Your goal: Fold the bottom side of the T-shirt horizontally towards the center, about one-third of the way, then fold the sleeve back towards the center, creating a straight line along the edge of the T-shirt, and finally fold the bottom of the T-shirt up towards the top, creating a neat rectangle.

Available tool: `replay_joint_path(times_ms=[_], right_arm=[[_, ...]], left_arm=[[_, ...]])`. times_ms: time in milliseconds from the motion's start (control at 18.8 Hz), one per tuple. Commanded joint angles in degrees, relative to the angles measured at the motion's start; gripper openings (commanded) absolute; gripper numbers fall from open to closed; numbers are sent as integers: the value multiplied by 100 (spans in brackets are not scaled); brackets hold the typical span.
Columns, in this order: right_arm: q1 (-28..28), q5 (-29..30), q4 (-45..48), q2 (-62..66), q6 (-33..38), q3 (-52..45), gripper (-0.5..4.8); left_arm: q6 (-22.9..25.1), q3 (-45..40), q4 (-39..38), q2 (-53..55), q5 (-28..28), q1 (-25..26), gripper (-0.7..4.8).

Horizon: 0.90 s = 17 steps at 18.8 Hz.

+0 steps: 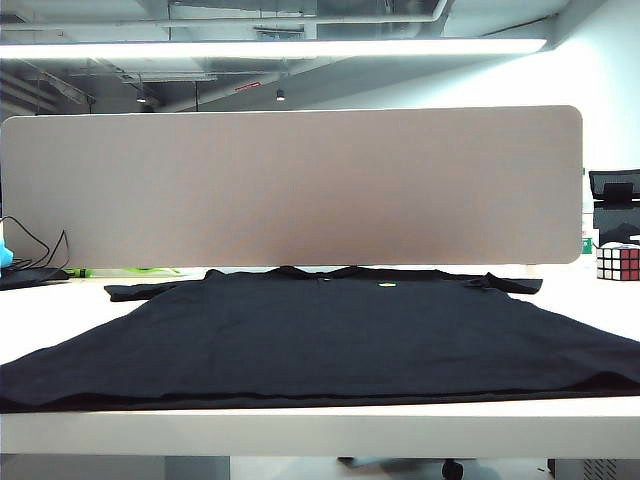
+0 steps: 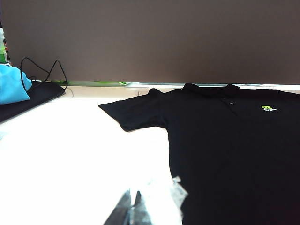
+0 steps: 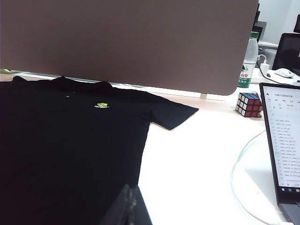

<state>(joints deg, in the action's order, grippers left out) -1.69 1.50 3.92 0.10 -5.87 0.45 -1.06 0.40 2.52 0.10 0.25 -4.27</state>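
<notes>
White surface (image 1: pixel 300 430) under office lights carries the T-shirt (image 1: pixel 320 330) spread flat, collar toward the divider panel (image 1: pixel 290 185), the bottom of the T-shirt (image 1: pixel 300 401) along the near edge, ready for folding. Left tool (image 2: pixel 132 208) and right tool (image 3: pixel 130 206) hang back, fingers together, holding nothing.

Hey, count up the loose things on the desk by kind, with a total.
T-shirt: 1
Puzzle cube: 1
Water bottle: 1
Laptop: 1
Computer mouse: 1
Blue item: 1
Black case with cord: 1
Total: at least 7
</notes>
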Motion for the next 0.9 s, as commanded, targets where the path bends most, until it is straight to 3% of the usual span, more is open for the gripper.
replay_joint_path(times_ms=[53,532,585,639,745,798,905], right_arm=[[-4,-7,44,-13,7,15,-1],[-4,-4,42,-13,114,15,-1],[-4,15,46,-13,800,15,-1],[-4,24,-11,-11,1941,15,-1],[-2,258,-280,2,2927,17,-2],[-4,621,-651,7,3480,17,-3],[-4,1036,-1150,7,3799,48,-5]], left_arm=[[22,4,57,2,-24,13,-5],[-31,4,59,2,0,13,-6],[-474,4,90,2,2,9,-6],[-1349,15,118,2,-2,11,-6],[-2496,17,70,4,39,13,-6],[-3318,17,-133,7,280,13,-6],[-3620,22,-483,83,892,15,-6]])
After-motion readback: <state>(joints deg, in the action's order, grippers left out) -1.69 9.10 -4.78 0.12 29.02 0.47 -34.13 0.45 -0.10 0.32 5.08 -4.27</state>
